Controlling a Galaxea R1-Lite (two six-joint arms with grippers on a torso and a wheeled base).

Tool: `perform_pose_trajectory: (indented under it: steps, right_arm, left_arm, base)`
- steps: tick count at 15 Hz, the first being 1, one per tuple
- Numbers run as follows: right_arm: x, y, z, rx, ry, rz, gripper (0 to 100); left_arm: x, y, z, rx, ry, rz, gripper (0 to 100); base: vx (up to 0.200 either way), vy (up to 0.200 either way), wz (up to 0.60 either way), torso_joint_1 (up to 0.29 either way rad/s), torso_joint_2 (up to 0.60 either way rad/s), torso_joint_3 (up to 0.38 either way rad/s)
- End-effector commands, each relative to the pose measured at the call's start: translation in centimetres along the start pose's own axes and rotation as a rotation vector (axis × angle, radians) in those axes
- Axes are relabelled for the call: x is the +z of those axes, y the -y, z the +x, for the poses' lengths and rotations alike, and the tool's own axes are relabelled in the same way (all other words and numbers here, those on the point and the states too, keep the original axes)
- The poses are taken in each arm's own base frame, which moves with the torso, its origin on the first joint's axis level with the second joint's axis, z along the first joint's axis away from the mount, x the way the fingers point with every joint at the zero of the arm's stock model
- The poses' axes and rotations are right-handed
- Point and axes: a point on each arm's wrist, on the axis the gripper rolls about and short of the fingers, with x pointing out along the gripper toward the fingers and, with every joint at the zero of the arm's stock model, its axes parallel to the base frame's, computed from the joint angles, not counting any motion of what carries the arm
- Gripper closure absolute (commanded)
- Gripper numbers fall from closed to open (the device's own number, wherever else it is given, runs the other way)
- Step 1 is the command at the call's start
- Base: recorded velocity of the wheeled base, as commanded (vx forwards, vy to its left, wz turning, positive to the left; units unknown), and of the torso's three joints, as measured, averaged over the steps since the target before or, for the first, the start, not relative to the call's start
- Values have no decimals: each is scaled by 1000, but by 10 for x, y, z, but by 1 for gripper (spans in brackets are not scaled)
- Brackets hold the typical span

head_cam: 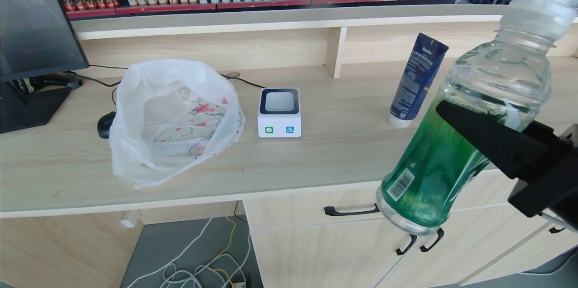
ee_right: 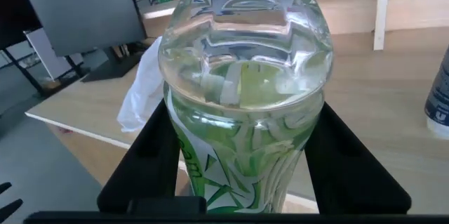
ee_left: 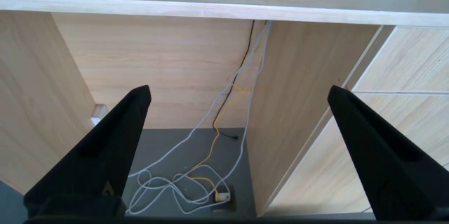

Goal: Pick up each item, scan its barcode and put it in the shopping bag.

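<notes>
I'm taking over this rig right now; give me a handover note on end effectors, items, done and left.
Left end effector: open, empty, low before the counter.
Right end effector: shut on the bottle, held tilted in the air.
Scanner and shopping bag sit on the counter; blue tube stands to their right.
Done: bottle picked up.
Left: scan and bag the bottle, then the blue tube.
</notes>
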Motion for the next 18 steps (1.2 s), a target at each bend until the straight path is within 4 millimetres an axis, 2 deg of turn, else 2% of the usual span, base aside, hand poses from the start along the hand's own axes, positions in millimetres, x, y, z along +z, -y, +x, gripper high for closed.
perform_pose_trajectory:
  steps: [1,3,6,8,9,13,16,18]
  right_arm:
    - [0,-1,0,27,0,35,100]
    - [-5,-1,-2,65,-25,90,100]
    - [-14,-3,-4,214,-98,230,100]
    - [-16,-3,-3,222,-115,284,100]
    - [-19,-4,1,213,-134,367,100]
    - [-26,-5,15,195,-163,401,100]
    - [-16,-9,33,252,-143,463,100]
    - [-17,-4,45,238,-141,464,100]
  left_arm:
    - [0,0,0,0,0,-1,0]
    - [0,0,0,-1,0,-1,0]
    - [0,0,0,0,0,-1,0]
    - [0,0,0,0,0,-1,0]
    - [0,0,0,-1,0,-1,0]
    - [0,0,0,-1,0,-1,0]
    - [0,0,0,0,0,-1,0]
    - [0,0,0,0,0,-1,0]
  base:
    - [0,0,0,0,0,0]
    - [0,0,0,0,0,0]
    - [0,0,0,0,0,0]
    - [0,0,0,0,0,0]
    - [0,0,0,0,0,0]
    - [0,0,0,0,0,0]
    - [0,0,0,0,0,0]
    - [0,0,0,0,0,0]
